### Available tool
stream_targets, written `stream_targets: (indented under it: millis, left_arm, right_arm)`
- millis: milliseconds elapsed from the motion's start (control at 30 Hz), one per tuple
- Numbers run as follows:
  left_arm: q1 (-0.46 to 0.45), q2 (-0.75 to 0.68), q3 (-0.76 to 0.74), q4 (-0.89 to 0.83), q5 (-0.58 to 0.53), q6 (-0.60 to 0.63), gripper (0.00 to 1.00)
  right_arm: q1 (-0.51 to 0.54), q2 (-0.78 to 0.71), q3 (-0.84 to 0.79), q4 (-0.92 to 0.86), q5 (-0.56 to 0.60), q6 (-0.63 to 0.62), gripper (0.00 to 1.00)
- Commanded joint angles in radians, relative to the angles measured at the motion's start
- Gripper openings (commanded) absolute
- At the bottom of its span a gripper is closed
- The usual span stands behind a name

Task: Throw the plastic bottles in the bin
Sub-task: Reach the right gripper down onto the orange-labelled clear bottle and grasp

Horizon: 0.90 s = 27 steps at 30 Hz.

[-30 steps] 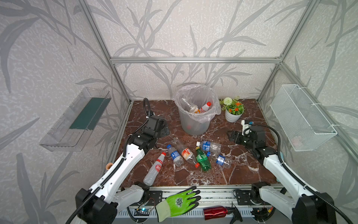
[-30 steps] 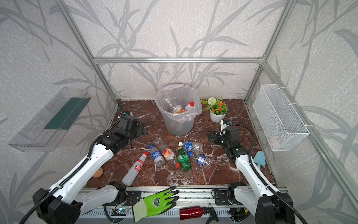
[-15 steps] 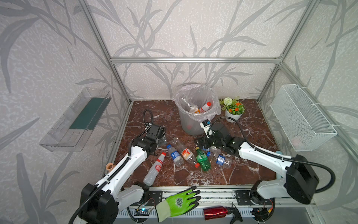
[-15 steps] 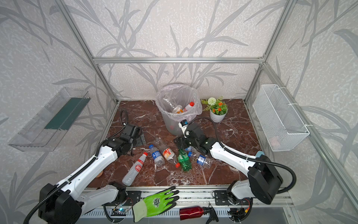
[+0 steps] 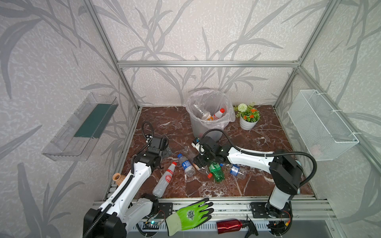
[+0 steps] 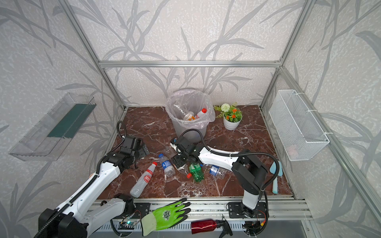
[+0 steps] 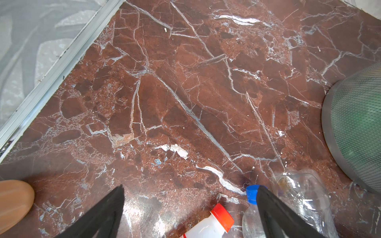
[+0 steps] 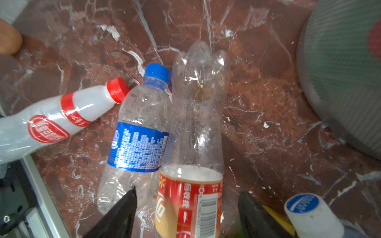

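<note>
My R gripper (image 8: 186,191) straddles the red-label bottle (image 8: 195,134), jaws apart, seemingly not touching. L gripper (image 7: 190,186) gapes wide, left of it.

Plastic bottles (image 6: 168,165) on floor, mid-frame: 5 vis in both top views.
- white bottle (image 5: 165,181) w/ red cap: 1
- blue-label bottles (image 5: 235,171): 2
- red-label bottle (image 8: 185,206): 1
- green bottle (image 5: 215,172): 1

Spot under arm hidden.

In bin (image 5: 198,131), upper centre: 3 vis at top.

Flower pot (image 5: 248,123): 1.
Wire basket (image 5: 321,127), right: 1.
Clear shelf (image 5: 82,127), left: 1.
Glove (image 5: 189,214) and spray bottle (image 5: 228,225), bottom: 1 ea.
</note>
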Motion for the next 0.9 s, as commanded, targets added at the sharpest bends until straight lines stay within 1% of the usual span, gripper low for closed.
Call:
stream_targets:
  millis: [0, 133, 267, 367, 500, 533, 633, 733, 867]
  left_arm:
    - [0.008, -0.017, -0.008, 0.002, -0.008, -0.009, 0.99]
    - [0.011, -0.021, -0.008, 0.003, -0.003, 0.000, 0.99]
    - [0.014, -0.014, -0.003, -0.004, -0.008, 0.010, 0.99]
    - [0.016, -0.013, -0.002, -0.005, -0.009, 0.011, 0.99]
    - [0.018, -0.009, 0.000, -0.005, -0.009, 0.014, 0.99]
    - [0.020, -0.009, -0.001, -0.006, -0.008, 0.014, 0.99]
    - [0.021, -0.009, 0.000, -0.005, -0.008, 0.012, 0.99]
    - [0.023, -0.007, 0.000, -0.001, -0.008, 0.009, 0.99]
    - [0.024, -0.004, 0.000, 0.002, -0.005, 0.003, 0.99]
  right_arm:
    - [0.027, 0.065, 0.095, -0.142, 0.038, -0.042, 0.74]
    - [0.038, 0.144, 0.184, -0.240, 0.084, -0.061, 0.71]
    - [0.039, 0.180, 0.214, -0.255, 0.088, -0.058, 0.70]
    - [0.041, 0.205, 0.235, -0.280, 0.094, -0.059, 0.66]
    - [0.042, 0.235, 0.267, -0.315, 0.098, -0.067, 0.65]
    - [0.042, 0.239, 0.273, -0.320, 0.098, -0.067, 0.64]
    - [0.047, 0.229, 0.276, -0.313, 0.093, -0.067, 0.56]
    - [0.050, 0.197, 0.261, -0.283, 0.097, -0.070, 0.54]
    - [0.053, 0.110, 0.212, -0.222, 0.103, -0.073, 0.52]
